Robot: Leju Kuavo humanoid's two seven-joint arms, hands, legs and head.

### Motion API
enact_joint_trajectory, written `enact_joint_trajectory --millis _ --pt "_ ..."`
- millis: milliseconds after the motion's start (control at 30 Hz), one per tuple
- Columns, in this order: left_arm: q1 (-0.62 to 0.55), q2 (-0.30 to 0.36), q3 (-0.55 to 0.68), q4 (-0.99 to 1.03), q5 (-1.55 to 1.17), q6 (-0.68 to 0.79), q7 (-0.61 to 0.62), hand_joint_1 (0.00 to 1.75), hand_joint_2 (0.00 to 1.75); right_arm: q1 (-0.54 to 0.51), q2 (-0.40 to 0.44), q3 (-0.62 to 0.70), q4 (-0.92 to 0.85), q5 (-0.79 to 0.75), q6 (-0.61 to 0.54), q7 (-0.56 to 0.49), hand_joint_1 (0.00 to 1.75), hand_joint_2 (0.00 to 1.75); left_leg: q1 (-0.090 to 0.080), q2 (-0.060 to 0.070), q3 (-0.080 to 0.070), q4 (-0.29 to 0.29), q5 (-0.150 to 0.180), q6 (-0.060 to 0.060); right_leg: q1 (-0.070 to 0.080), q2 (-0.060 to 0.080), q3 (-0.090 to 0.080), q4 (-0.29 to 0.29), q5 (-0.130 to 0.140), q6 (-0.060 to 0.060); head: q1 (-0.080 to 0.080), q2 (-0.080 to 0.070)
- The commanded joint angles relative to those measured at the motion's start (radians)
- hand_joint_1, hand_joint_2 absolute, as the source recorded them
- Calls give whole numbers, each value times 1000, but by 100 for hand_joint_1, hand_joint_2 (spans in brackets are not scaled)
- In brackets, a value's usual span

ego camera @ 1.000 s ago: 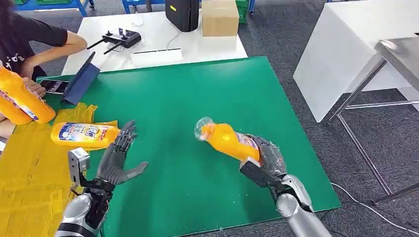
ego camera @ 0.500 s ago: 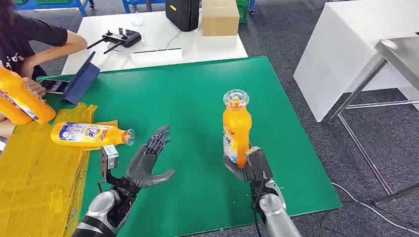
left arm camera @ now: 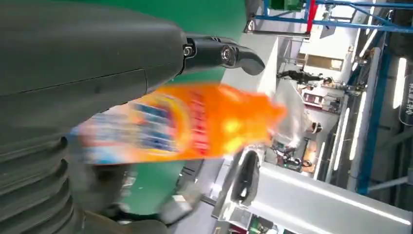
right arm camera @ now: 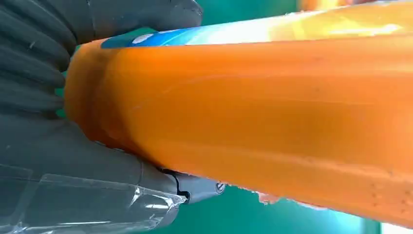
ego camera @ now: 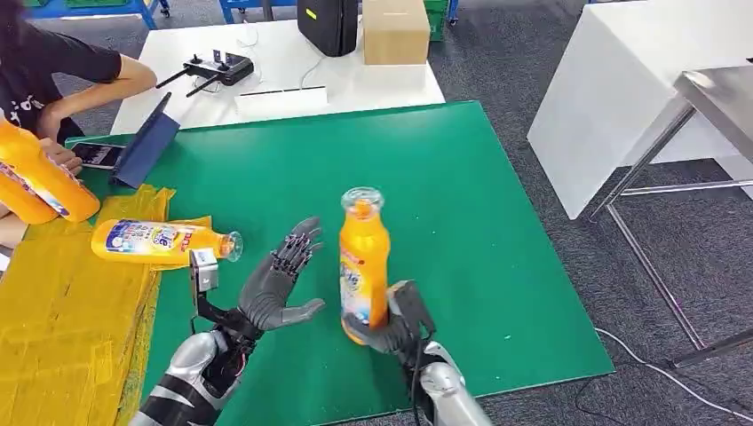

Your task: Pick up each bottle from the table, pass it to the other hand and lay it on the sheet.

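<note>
Standing upright above the green worktop [ego camera: 462,177], the orange bottle [ego camera: 363,257] is gripped near its base by the right hand [ego camera: 391,324]. At its nine o'clock, the left hand [ego camera: 271,284] has fingers spread, holding nothing. Another bottle [ego camera: 160,241] lies on the yellow sheet [ego camera: 62,311].

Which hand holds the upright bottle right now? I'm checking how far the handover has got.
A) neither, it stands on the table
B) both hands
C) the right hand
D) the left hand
C: the right hand grips the bottle at its base, while the left hand is spread open beside it, not touching.
</note>
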Motion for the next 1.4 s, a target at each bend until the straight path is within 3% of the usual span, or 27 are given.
enact_joint_trajectory --millis 33,333,633,867,1100,1133,1167,1400 --pt "-110 -9 -81 133 -6 8 -4 0 175 -140 32 255 215 50 -38 -11 175 175 1 -2 1 0 0 -1 1 1 1 0 0 0 0 0" --pt "-133 -17 -98 172 -40 27 -12 0 175 -179 35 409 154 233 -223 9 175 175 2 -3 2 1 -1 -2 1 1 3 0 -1 -1 0 0" --pt "-133 -18 -98 172 -41 28 -12 0 175 -178 34 409 153 234 -223 10 175 175 1 -3 1 1 -1 -1 1 1 2 0 -1 0 0 0" --pt "-135 -24 -102 201 -151 106 -19 0 175 -156 2 451 44 384 -395 33 175 175 1 -4 1 1 -1 -1 1 0 2 0 -1 0 0 0" --pt "-126 -30 -75 199 -195 134 -26 0 175 -136 -5 405 37 392 -390 33 175 175 1 -4 2 0 -1 -1 1 0 3 -1 -1 0 0 0" --pt "-125 -31 -73 198 -196 134 -27 129 175 -136 -6 403 36 394 -391 33 175 175 1 -3 1 0 -1 -1 1 1 2 -1 -1 0 0 0" --pt "-123 -30 -70 194 -196 134 -28 169 175 -134 -6 399 32 394 -391 32 175 175 1 -3 2 0 -1 -2 1 1 3 0 -1 -1 0 0" --pt "-107 -32 -35 179 -178 130 -29 175 175 -122 -15 372 4 397 -392 31 175 175 1 -3 1 0 -1 -1 0 1 2 0 -1 0 0 0"
